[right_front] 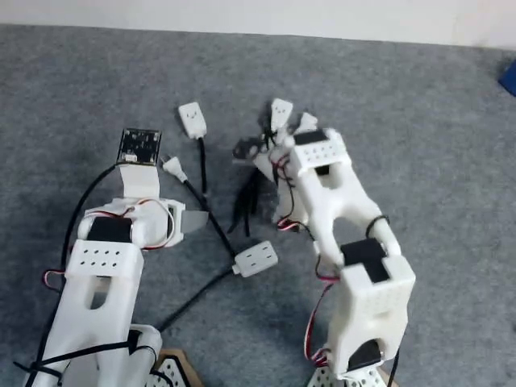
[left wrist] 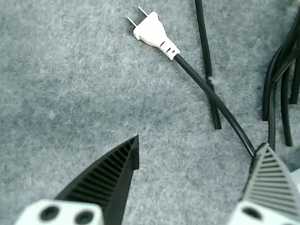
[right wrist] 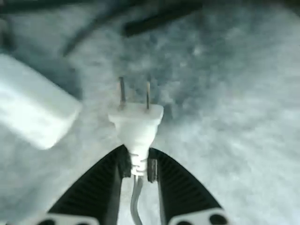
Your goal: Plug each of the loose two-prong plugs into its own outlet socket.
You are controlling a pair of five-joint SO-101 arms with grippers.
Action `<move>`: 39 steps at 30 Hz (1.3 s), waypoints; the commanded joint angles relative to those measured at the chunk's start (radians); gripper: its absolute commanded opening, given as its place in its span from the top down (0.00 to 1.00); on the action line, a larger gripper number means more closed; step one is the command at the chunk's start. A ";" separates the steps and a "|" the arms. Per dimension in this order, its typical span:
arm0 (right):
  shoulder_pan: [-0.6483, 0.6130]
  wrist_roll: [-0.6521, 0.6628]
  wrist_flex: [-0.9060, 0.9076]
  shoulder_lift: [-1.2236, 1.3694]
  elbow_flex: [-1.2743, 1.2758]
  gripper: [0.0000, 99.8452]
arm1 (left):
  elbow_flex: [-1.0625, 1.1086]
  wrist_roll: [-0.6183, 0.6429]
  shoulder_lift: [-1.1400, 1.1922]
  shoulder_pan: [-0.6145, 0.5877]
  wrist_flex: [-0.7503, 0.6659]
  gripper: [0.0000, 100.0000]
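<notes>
A loose white two-prong plug (left wrist: 152, 30) on a black cable lies on the grey felt just ahead of my left gripper (left wrist: 200, 143), which is open with the cable running past its right finger. From above, that plug (right_front: 172, 168) sits beside the left gripper (right_front: 171, 197). My right gripper (right wrist: 138, 157) is shut on a second white plug (right wrist: 137, 123), prongs pointing away over the felt, with a white socket block (right wrist: 33, 112) close beside it. In the high view the right gripper (right_front: 256, 153) sits among sockets (right_front: 280, 113). Other sockets lie at the back (right_front: 192, 119) and centre (right_front: 256, 258).
Black cables (right_front: 242, 205) tangle between the two arms and cross in the left wrist view (left wrist: 281, 79). The grey felt mat (right_front: 419, 121) is bare to the right. A blue object (right_front: 509, 76) shows at the far right edge.
</notes>
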 commanded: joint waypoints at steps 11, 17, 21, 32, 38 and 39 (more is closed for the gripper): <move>-0.139 -0.037 0.323 -0.216 -0.179 0.99 | -0.140 -0.061 -0.005 -0.002 0.196 0.62; -0.197 -0.236 0.154 -0.252 -0.177 0.99 | -0.174 -0.066 -0.025 0.018 0.230 0.62; -0.217 -0.293 -0.047 -0.346 -0.045 0.99 | -0.174 -0.064 -0.208 -0.041 0.230 0.54; -0.229 -0.296 -0.351 -0.636 0.478 0.99 | 0.042 -0.068 -0.782 -0.067 0.222 0.51; -0.367 -0.325 -0.265 -0.860 0.582 0.99 | 0.171 -0.068 -0.722 -0.042 0.069 0.51; -0.390 -0.331 -0.243 -0.889 0.582 0.99 | 0.177 -0.068 -0.694 -0.041 0.049 0.51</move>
